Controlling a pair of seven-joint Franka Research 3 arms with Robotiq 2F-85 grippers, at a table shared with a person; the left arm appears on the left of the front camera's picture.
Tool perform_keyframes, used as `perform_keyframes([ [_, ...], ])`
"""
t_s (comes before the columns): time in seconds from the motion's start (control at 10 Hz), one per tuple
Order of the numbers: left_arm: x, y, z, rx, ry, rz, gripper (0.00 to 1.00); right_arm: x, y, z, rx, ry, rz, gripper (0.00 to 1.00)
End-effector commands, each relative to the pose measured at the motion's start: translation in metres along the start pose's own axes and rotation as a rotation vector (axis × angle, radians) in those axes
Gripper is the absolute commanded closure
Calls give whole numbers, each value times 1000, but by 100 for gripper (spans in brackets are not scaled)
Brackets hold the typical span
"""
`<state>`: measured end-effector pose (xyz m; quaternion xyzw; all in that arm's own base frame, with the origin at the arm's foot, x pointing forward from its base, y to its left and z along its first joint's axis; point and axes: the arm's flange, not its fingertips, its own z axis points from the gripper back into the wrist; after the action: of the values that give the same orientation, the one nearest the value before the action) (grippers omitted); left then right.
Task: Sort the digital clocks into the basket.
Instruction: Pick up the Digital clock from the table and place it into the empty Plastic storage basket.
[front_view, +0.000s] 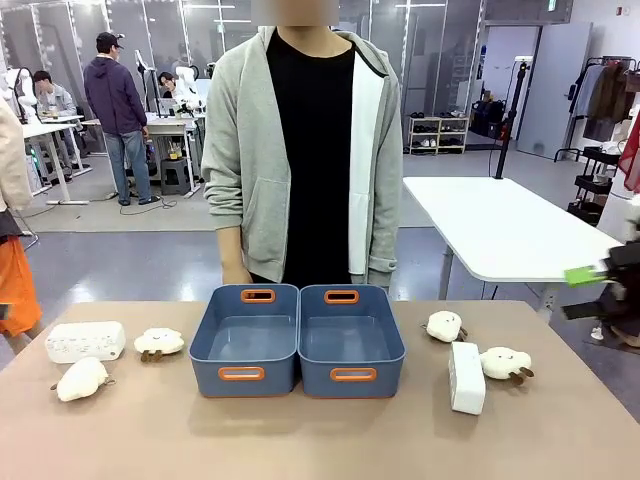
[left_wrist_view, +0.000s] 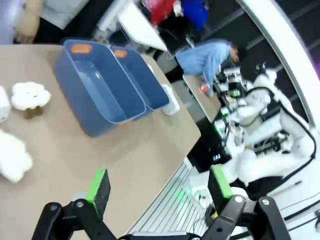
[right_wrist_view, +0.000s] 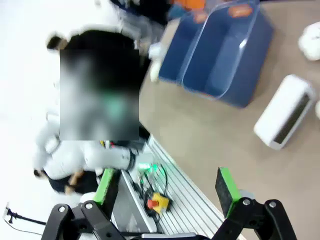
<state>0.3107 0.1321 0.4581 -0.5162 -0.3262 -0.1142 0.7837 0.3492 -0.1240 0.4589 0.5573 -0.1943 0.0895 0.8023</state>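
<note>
Two identical blue baskets stand side by side mid-table, the left one (front_view: 272, 378) and the right one (front_view: 322, 380), both empty. One white digital clock (front_view: 86, 341) lies at the table's far left, another (front_view: 467, 377) stands on edge to the right of the baskets. My right gripper (front_view: 578, 293) hovers open off the table's right edge. In the right wrist view its fingers (right_wrist_view: 166, 187) are spread, with the clock (right_wrist_view: 285, 118) and the baskets (right_wrist_view: 250, 75) ahead. My left gripper (left_wrist_view: 159, 187) is open above the table edge, the baskets (left_wrist_view: 75, 85) beyond it.
Cream plush toys lie on the table: two on the left (front_view: 159, 343) (front_view: 82, 379) and two on the right (front_view: 444, 326) (front_view: 505, 364). A person (front_view: 305, 150) stands at the far side behind the baskets. The table's front strip is bare.
</note>
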Motion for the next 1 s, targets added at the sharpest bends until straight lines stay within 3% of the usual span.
perform_keyframes([
  [0.0, -48, -3, 30, -8, -143, 27, 0, -18, -17, 40, 24, -166, -4, 0],
  [0.2, -77, -4, 72, 57, -276, 63, 0, -40, -21, 81, 9, -294, -22, 0],
  [0.3, -81, -2, 79, 77, -325, 79, 0, -39, -19, 83, -6, -302, -15, 0],
  [0.4, -33, 11, 89, 58, -209, 80, 0, -30, -18, 77, -18, -280, 6, 0],
  [0.5, -33, 11, 89, 58, -209, 80, 0, -42, -21, 96, -15, -286, -56, 0],
  [0.9, -33, 11, 89, 58, -209, 80, 0, -42, -21, 96, -15, -286, -56, 0],
])
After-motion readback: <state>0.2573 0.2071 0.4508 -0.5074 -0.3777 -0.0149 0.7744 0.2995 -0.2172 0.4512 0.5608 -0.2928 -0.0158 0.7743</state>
